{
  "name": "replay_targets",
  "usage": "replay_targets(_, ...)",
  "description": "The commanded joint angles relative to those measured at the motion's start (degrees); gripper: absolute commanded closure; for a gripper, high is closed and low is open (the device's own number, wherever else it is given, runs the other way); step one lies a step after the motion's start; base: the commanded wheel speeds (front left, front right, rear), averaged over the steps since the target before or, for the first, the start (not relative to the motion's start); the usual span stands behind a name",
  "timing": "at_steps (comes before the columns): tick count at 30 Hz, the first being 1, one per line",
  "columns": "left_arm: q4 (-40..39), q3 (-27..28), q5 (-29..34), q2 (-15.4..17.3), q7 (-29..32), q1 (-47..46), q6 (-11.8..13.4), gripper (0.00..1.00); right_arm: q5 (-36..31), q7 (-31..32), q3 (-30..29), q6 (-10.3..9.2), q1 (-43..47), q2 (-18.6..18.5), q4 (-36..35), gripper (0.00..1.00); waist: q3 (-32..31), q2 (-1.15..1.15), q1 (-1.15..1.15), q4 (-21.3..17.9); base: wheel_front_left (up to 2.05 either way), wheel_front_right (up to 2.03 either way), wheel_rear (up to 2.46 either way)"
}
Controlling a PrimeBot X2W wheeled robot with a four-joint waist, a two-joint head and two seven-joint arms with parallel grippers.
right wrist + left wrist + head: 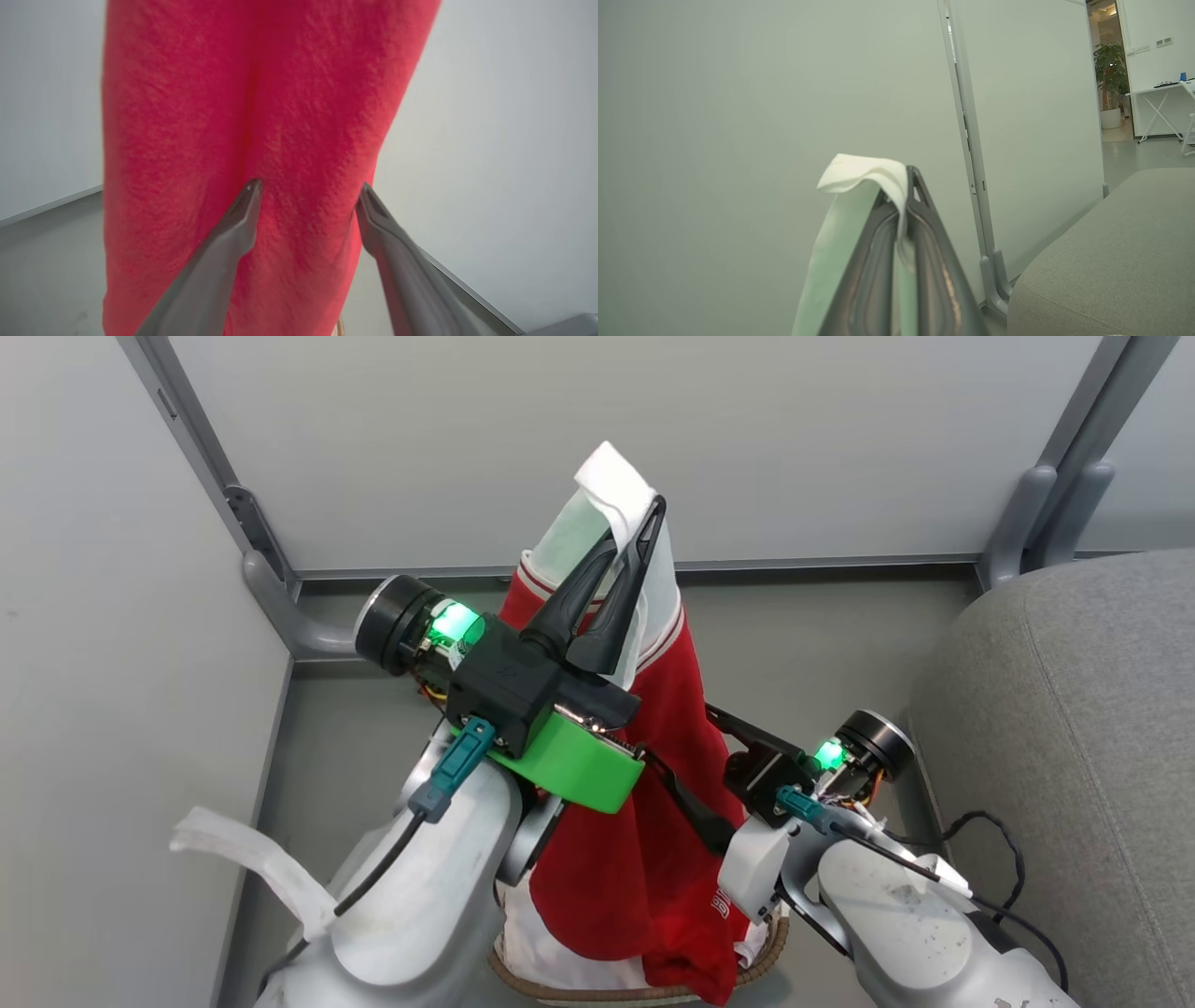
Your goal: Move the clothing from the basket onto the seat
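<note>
Clothing [261,116] is reading as soft red cloth, fuzzy and matt, with a thin white cloth part [616,490]. Fingers [938,280] are looking like dark smooth plastic, catching slight sheen. Seat [1074,737] is showing grey woven fabric, coarse, matt. Basket [523,985] rim is looking brown, woven. Forearm shell [420,905] is looking pale, smooth, scuffed. Green bracket [579,765] is looking like smooth plastic.

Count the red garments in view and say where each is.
1 for sure: the red garment hangs from the left hand over the basket. Another may lie hidden beneath it.
</note>
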Motion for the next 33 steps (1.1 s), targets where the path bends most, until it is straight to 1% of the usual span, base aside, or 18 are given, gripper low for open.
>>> replay_targets(1, -0.27, -0.38, -0.29, -0.02, -0.03, -1.3, 0.29, 1.0, -0.43, -0.11, 0.49, -0.06, -0.89, 0.13, 0.64, 0.0, 0.4, 0.0, 0.0, 0.58, 0.0, 0.0, 0.0)
replay_targets(14, -1.23, -4.87, -2.47, -0.03, -0.03, -3.46, 0.96, 1.0, 0.54, -0.1, 4.23, -0.06, -3.63, 0.67, 6.09, 0.0, 1.76, 0.0, 0.0, 3.28, 0.0, 0.0, 0.0)
replay_targets(20, -1.45, -5.43, -3.16, -0.03, -0.03, -4.04, 1.45, 1.0, 1.25, -0.11, 5.14, -0.06, -3.77, 0.88, 7.63, 0.0, 2.12, 0.0, 0.0, 3.89, 0.0, 0.0, 0.0)
replay_targets(27, -1.29, -5.86, -3.24, -0.03, -0.04, -3.92, 1.43, 1.0, 1.67, -0.11, 6.05, -0.06, -4.01, 0.9, 8.41, 0.0, 2.48, 0.0, 0.0, 4.1, 0.0, 0.0, 0.0)
replay_targets(28, -1.22, -5.9, -3.3, -0.03, -0.03, -3.82, 1.45, 1.0, 1.91, -0.11, 6.29, -0.06, -3.96, 0.92, 8.24, 0.57, 2.51, 0.0, 0.0, 4.09, 0.0, 0.0, 0.0)
replay_targets(29, -1.17, -5.91, -3.27, -0.03, -0.04, -3.77, 1.46, 1.0, 2.41, -0.11, 6.34, -0.06, -3.88, 0.92, 8.09, 1.0, 2.54, 0.0, 0.0, 4.08, 0.0, 0.0, 0.0)
replay_targets(33, -0.8, -5.71, -3.23, -0.03, -0.04, -3.55, 1.36, 1.0, 3.58, -0.11, 6.57, -0.06, -3.98, 0.91, 7.63, 1.0, 2.52, 0.0, 0.0, 3.99, 0.0, 0.0, 0.0)
